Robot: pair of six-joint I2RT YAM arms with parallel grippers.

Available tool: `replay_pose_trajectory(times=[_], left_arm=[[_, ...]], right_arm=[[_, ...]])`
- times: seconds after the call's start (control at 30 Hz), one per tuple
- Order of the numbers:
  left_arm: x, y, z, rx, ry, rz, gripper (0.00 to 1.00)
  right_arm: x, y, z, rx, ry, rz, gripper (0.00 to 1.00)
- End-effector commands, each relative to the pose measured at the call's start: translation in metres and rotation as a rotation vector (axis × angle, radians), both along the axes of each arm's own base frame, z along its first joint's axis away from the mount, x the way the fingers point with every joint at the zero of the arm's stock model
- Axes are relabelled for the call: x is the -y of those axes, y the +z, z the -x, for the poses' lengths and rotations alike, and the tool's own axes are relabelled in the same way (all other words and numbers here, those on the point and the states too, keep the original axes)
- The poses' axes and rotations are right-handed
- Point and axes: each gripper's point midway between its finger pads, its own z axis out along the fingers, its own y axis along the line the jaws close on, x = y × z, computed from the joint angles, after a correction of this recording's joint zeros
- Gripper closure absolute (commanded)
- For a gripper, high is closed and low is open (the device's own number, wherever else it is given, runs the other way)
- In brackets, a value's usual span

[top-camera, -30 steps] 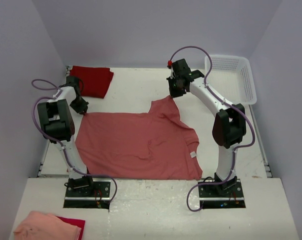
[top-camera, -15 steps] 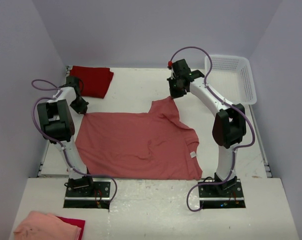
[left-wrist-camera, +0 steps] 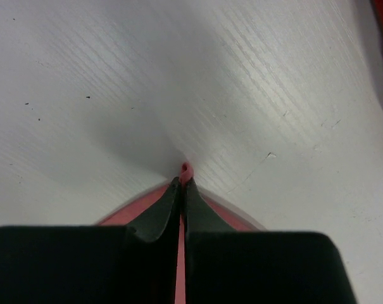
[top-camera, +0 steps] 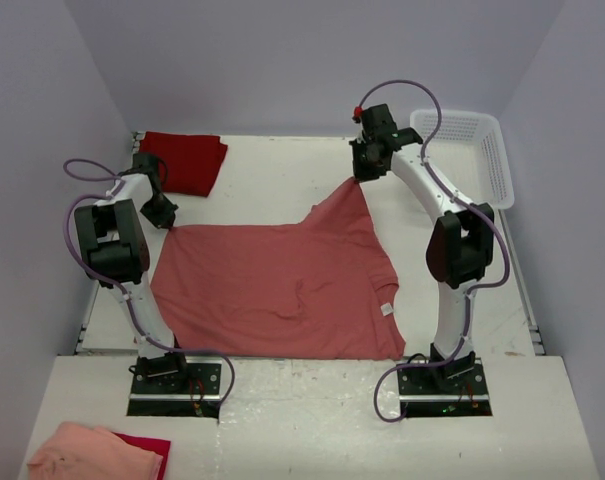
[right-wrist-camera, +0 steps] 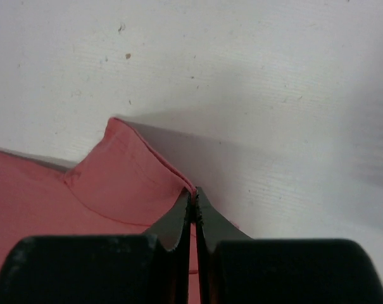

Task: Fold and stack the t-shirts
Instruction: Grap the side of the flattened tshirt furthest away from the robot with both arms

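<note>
Top external: soft salmon t-shirt (top-camera: 282,290), wrinkled, spread flat.

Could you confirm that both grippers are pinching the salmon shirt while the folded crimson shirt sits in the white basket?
Not quite: the top external view shows the folded crimson shirt on the table at its far left corner, not in the white basket. The left gripper and right gripper do pinch the salmon shirt.

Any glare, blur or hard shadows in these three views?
Top external: even light, sharp, only soft shadows. Left wrist: bright sheen on the table, fingers dark and soft. Right wrist: the lifted shirt casts a shadow beside it.
</note>
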Motion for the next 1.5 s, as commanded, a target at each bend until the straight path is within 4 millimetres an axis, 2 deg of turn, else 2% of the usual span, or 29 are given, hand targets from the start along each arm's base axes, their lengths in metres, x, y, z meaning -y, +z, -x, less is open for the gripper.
replay_pose_trajectory(times=[0.0, 0.27, 0.33, 0.37, 0.4, 0.43, 0.47, 0.7, 0.9, 0.97, 1.07, 1.1, 1.13, 1.17, 1.2, 1.27, 1.37, 1.4, 1.43, 1.47], left_arm=[[-0.008, 0.025, -0.008, 0.04, -0.008, -0.038, 1.0], [-0.01, 0.035, -0.022, 0.075, -0.036, -0.041, 1.0], [-0.011, 0.037, -0.025, 0.082, -0.04, -0.044, 1.0], [-0.011, 0.037, -0.027, 0.08, -0.042, -0.043, 1.0], [-0.012, 0.043, -0.032, 0.095, -0.046, -0.046, 1.0], [-0.012, 0.043, -0.034, 0.097, -0.046, -0.047, 1.0], [-0.013, 0.047, -0.038, 0.108, -0.047, -0.05, 1.0], [-0.011, 0.052, -0.056, 0.147, -0.061, -0.028, 1.0], [-0.007, 0.056, -0.07, 0.172, -0.102, -0.008, 1.0], [-0.003, 0.059, -0.072, 0.179, -0.12, -0.012, 1.0], [0.003, 0.063, -0.069, 0.177, -0.139, -0.023, 1.0], [0.005, 0.064, -0.068, 0.175, -0.143, -0.027, 1.0], [0.005, 0.067, -0.063, 0.167, -0.143, -0.037, 1.0], [0.008, 0.069, -0.061, 0.167, -0.151, -0.039, 1.0], [0.009, 0.068, -0.058, 0.16, -0.153, -0.047, 1.0], [0.011, 0.071, -0.049, 0.157, -0.155, -0.049, 1.0], [0.013, 0.074, -0.038, 0.153, -0.155, -0.049, 1.0], [0.013, 0.076, -0.036, 0.157, -0.155, -0.053, 1.0], [0.013, 0.08, -0.03, 0.16, -0.149, -0.057, 1.0], [0.013, 0.082, -0.028, 0.164, -0.147, -0.059, 1.0]], right_arm=[[0.006, 0.019, -0.015, 0.049, -0.017, -0.011, 1.0], [0.013, 0.041, -0.042, 0.114, -0.019, -0.01, 1.0], [0.016, 0.037, -0.049, 0.114, -0.021, -0.005, 1.0], [0.019, 0.045, -0.054, 0.132, -0.027, -0.009, 1.0], [0.015, 0.045, -0.055, 0.128, -0.01, -0.024, 1.0], [0.016, 0.04, -0.059, 0.119, -0.007, -0.016, 1.0], [0.017, 0.046, -0.063, 0.137, -0.008, -0.02, 1.0], [0.019, 0.045, -0.078, 0.157, 0.022, -0.033, 1.0], [0.025, 0.057, -0.082, 0.187, 0.021, -0.036, 1.0], [0.025, 0.063, -0.077, 0.192, 0.021, -0.04, 1.0], [0.028, 0.059, -0.068, 0.167, 0.002, -0.043, 1.0], [0.028, 0.072, -0.063, 0.182, -0.008, -0.06, 1.0], [0.028, 0.061, -0.056, 0.156, -0.012, -0.064, 1.0], [0.027, 0.06, -0.052, 0.152, -0.013, -0.074, 1.0], [0.03, 0.061, -0.04, 0.144, -0.029, -0.082, 1.0], [0.031, 0.066, -0.033, 0.158, -0.037, -0.097, 1.0], [0.033, 0.072, -0.012, 0.155, -0.048, -0.111, 1.0], [0.035, 0.065, -0.005, 0.141, -0.057, -0.11, 1.0], [0.037, 0.078, 0.001, 0.164, -0.065, -0.116, 1.0], [0.039, 0.08, 0.005, 0.166, -0.071, -0.116, 1.0]])
